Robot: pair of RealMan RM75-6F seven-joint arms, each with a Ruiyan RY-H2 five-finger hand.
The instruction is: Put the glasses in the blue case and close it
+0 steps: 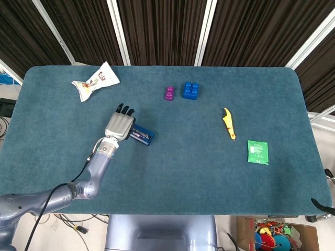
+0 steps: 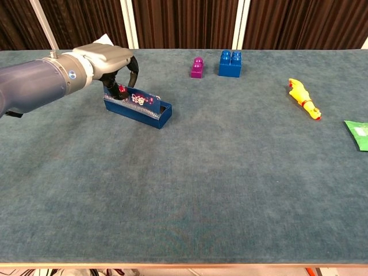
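Dark pleated curtains with white slanted posts back a teal carpet-topped table [image 1: 172,172] in the head view. We see the left hand [image 1: 119,126] lying palm-down over the left end of the blue rectangular glasses case [image 1: 143,136], dark fingertips pointing away toward the far edge. Only the case's right end shows from under the hand; its long axis runs left-right, tilted slightly down to the right. We can't make out the glasses inside from here. We can't tell the grip from above. Elsewhere: a white crumpled snack wrapper [image 1: 96,81] far left, a purple toy block [image 1: 169,93] just beside a blue toy brick [image 1: 190,90], a yellow rubber chicken toy [image 1: 228,124], a green flat packet [image 1: 257,152] near the right. The right hand's dark fingers show at the right edge.

Chest view, same table [image 2: 230,190]. We see the left hand [image 2: 109,60] arched over the case [image 2: 138,109], fingers [image 2: 122,89] curled down behind the lid, which stands partly raised, its patterned outer face toward us. Fingers touch the lid; we'd say pressing, not a clear grasp. The case runs from near the hand down-right; its open right end points at the camera's right. The interior is hidden by the raised lid, so the glasses are not visible. The wrapper [image 2: 103,40] is mostly hidden behind the hand. The green packet [image 2: 359,134] is cut off at the right edge. The purple block [image 2: 197,67], blue brick [image 2: 230,63] and chicken [image 2: 303,99] sit well apart from the case.
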